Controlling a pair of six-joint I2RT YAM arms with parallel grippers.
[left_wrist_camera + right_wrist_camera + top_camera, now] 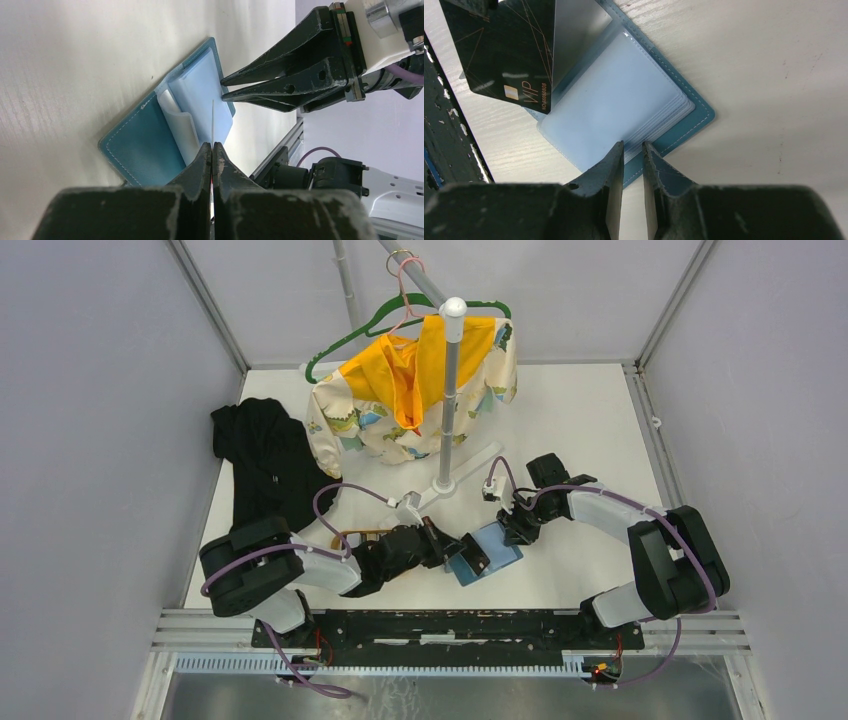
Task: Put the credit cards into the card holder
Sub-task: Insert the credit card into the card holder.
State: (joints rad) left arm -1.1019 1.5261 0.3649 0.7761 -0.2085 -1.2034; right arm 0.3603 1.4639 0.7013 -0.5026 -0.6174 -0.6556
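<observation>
Presently the left gripper [212, 146] is clenching a black credit card [509, 45] edge-on, just above the open card holder [140, 140], which is lying mid-frame on the desk [60, 60]. The right gripper [632, 146] is standing narrowly parted at the lower edge of the sleeves; whether it is nipping one cannot be told.

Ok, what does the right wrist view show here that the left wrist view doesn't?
Right wrist only: the credit card's black face with chip and VIP lettering, and the card holder's stacked clear sleeves. Left wrist only: the left gripper shut on that card, seen edge-on as a thin line, and one sleeve curled up. Both: the open teal holder and the right gripper at its edge, jaws slightly apart.
</observation>
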